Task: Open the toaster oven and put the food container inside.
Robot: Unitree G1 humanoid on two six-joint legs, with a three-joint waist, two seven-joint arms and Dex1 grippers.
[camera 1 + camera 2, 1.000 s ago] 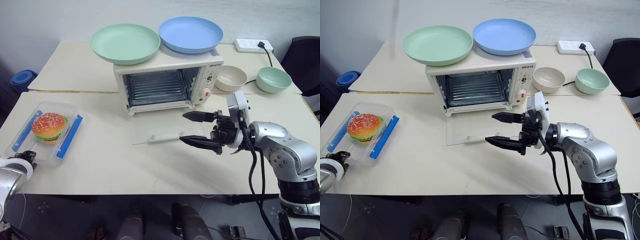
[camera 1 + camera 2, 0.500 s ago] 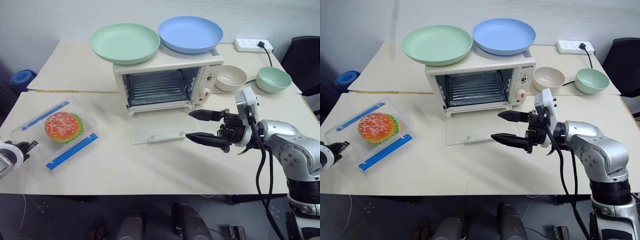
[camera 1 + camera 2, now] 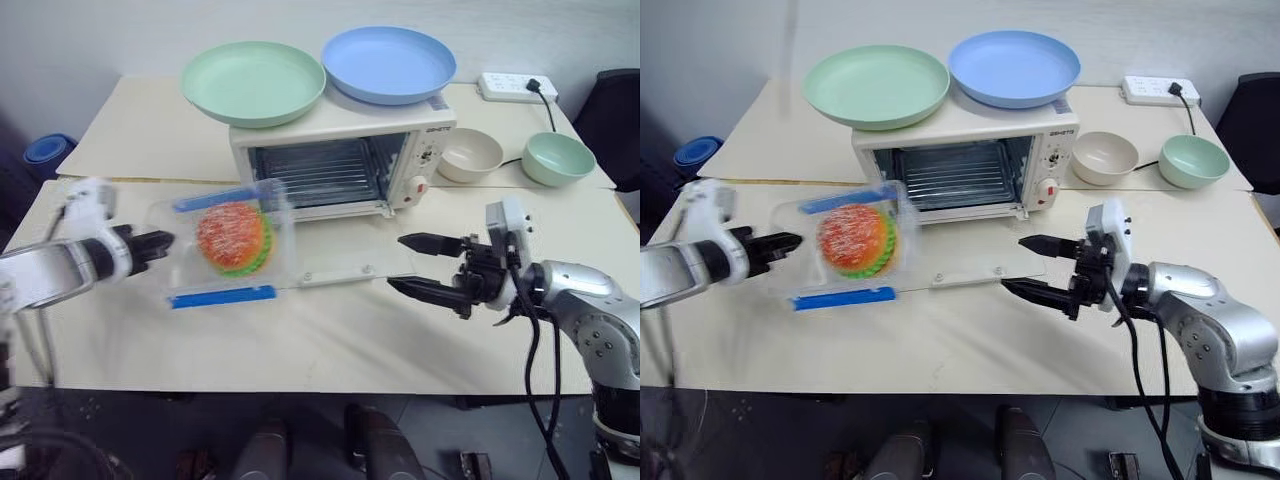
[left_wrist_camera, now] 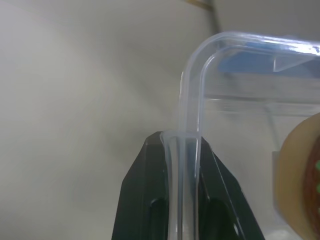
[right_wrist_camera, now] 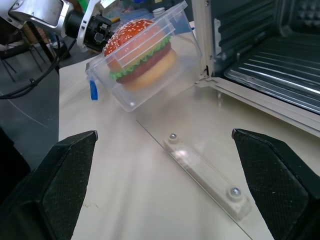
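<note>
Left wrist view: my left end effector is clamped on the container rim, tray tilted, airborne before the open oven. Right end effector gapes empty. I'd level it, then slide straight over the door.

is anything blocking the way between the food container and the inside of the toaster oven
Nothing visible does. The food container, held tilted by the left gripper, hangs just off the toaster oven, whose glass door lies flat open on the table. The rack inside looks bare. The right gripper is open, off to the side.
</note>
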